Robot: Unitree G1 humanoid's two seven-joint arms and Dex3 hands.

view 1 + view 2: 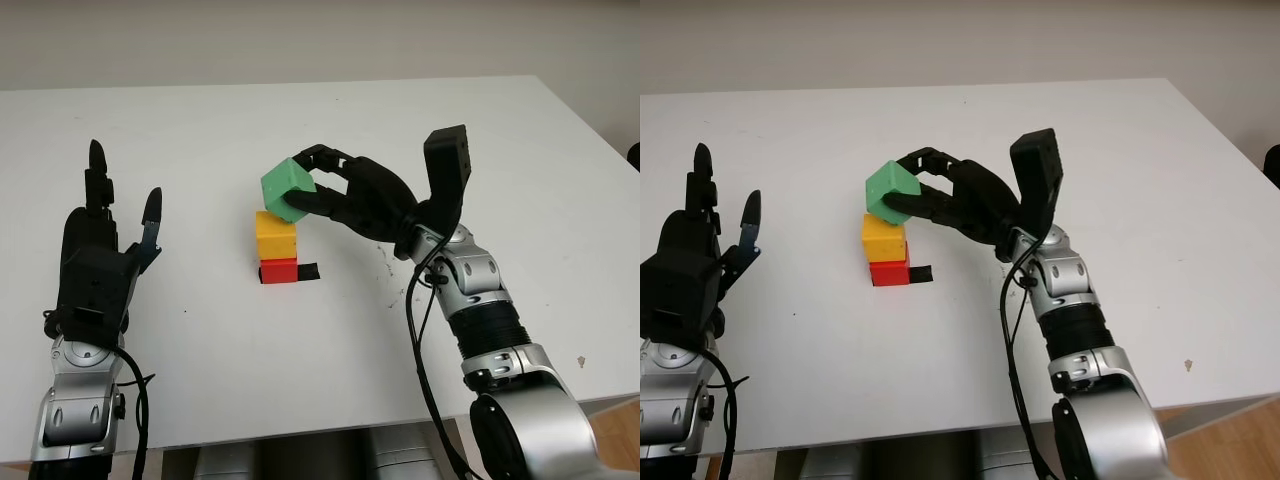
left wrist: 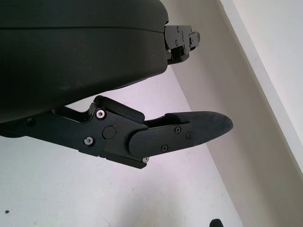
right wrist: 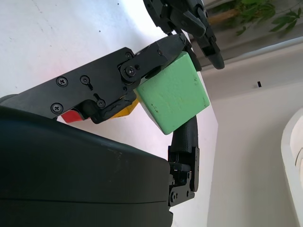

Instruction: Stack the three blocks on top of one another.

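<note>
Head cameras, right hand: I see my right hand (image 1: 345,195) closed around the green block (image 1: 290,188), fingers wrapping it from the right side; the block is tilted, one corner down over the yellow block (image 1: 277,238).
Head cameras, stack: the yellow block sits on the red block (image 1: 279,271) near the middle of the white table (image 1: 300,350); a small black piece (image 1: 309,271) lies just beside the red block on its right.
Head cameras, contact: I cannot tell from here whether green touches yellow or hangs just above it.
Head cameras, left hand: my left hand (image 1: 95,260) is open, holding nothing, over the table's left part, well apart from the stack.
Left wrist camera: the hand's black shell and one finger (image 2: 189,130) reach over bare white tabletop.
Right wrist camera: close up, the green block (image 3: 174,92) is pinched between black fingers (image 3: 184,137); slivers of yellow (image 3: 129,108) and red (image 3: 72,116) peek out beside the finger linkage.
</note>
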